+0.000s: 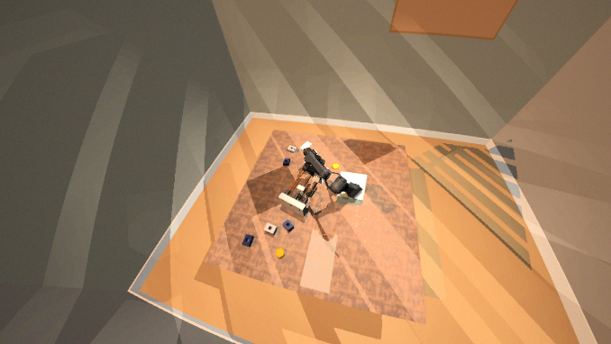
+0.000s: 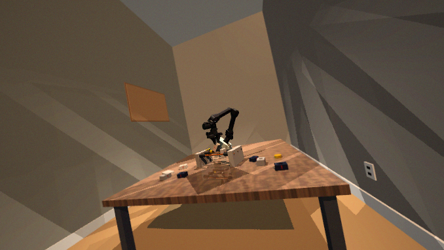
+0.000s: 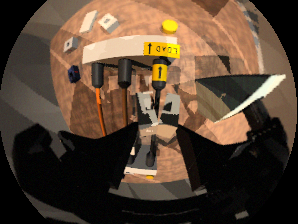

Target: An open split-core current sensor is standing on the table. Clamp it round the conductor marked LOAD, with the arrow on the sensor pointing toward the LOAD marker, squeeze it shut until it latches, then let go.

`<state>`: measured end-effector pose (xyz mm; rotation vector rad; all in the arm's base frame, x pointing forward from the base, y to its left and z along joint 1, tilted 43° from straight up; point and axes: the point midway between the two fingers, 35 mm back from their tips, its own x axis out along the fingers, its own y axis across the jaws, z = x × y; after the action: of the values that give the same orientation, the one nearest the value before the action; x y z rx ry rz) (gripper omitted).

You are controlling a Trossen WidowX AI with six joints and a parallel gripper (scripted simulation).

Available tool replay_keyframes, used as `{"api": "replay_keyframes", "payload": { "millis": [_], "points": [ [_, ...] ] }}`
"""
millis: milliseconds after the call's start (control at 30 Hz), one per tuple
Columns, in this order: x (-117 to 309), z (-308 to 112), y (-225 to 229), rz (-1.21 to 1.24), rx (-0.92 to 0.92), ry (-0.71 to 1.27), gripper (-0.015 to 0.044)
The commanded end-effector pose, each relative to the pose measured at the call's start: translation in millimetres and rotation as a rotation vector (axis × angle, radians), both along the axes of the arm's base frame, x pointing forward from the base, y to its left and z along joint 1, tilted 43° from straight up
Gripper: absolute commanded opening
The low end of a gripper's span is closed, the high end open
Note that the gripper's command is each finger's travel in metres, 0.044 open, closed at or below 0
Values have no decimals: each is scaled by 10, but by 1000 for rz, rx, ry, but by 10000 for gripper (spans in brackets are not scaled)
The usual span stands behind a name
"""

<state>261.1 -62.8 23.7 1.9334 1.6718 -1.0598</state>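
My gripper (image 3: 157, 126) is shut on the pale grey sensor (image 3: 166, 132) in the wrist view. Two grey halves of the sensor stand apart beyond the fingertips. The black LOAD conductor (image 3: 158, 94) runs into the gap between them and shows again below the fingers. It leads up to a yellow sleeve (image 3: 160, 73) with an arrow, under the yellow LOAD marker (image 3: 162, 49). The arrow on the sensor cannot be made out. How deep the conductor sits in the sensor is hidden. In the top and exterior views the sensor is too small to tell.
Orange (image 3: 101, 112) and brown (image 3: 125, 102) conductors run left of the LOAD one. White terminal panels (image 3: 112, 51) (image 1: 293, 203) (image 2: 236, 156) stand at both ends. Blue (image 1: 248, 239) (image 2: 281, 166) and white (image 1: 270, 229) (image 2: 260, 161) blocks and yellow discs (image 1: 279, 253) (image 2: 277, 156) lie around.
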Motion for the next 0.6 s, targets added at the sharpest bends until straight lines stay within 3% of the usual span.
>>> {"api": "replay_keyframes", "payload": {
  "millis": [0, 567],
  "points": [
    [4, -52, 52, -6, 4, 4, 0],
    [1, -250, 243, -6, 5, 4, 0]
  ]
}}
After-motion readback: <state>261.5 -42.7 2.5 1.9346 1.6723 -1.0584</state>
